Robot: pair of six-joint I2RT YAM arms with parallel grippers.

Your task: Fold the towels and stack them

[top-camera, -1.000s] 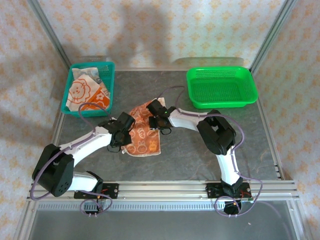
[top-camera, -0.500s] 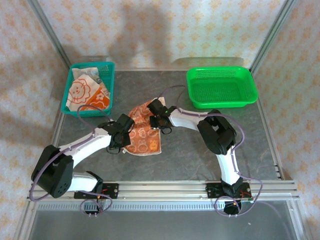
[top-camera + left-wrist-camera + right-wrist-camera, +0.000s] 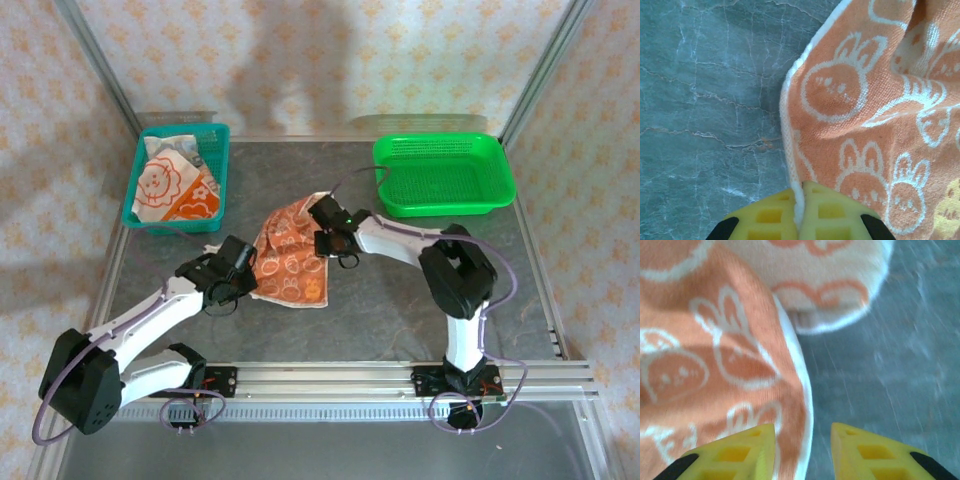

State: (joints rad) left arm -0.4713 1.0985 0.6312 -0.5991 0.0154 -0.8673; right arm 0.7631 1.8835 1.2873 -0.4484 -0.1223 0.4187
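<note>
Left hand [image 3: 243,272], near and left of centre on the worktop [image 3: 400,300]: its yellow pads [image 3: 830,212] are pressed together on the white hem of the orange towel [image 3: 290,262], at that towel's near left edge; in the left wrist view the left hand [image 3: 801,189] pinches the hem, the orange towel [image 3: 875,100] spreads away to the right with white rabbit outlines on it, and bare grey worktop [image 3: 705,100] lies to the left.

The orange towel lies rumpled at mid-worktop, between the two hands, its left side puckered towards the pinch.

Right hand [image 3: 322,226], just beyond, at the towel's far right edge: in the right wrist view the right hand [image 3: 803,434] has its fingers apart with nothing gripped; the left finger [image 3: 740,450] stands over the orange towel [image 3: 715,365], the right finger over bare worktop [image 3: 900,355], and the white hem runs down into the gap between them; a paler cream part of the cloth with orange outlines lies just beyond.

Teal basket [image 3: 185,128], far left corner: it holds more towels [image 3: 165,182], cream and orange, the uppermost printed with a round lion-like face.

Green basket [image 3: 440,175], far right, well apart from the orange towel.
</note>
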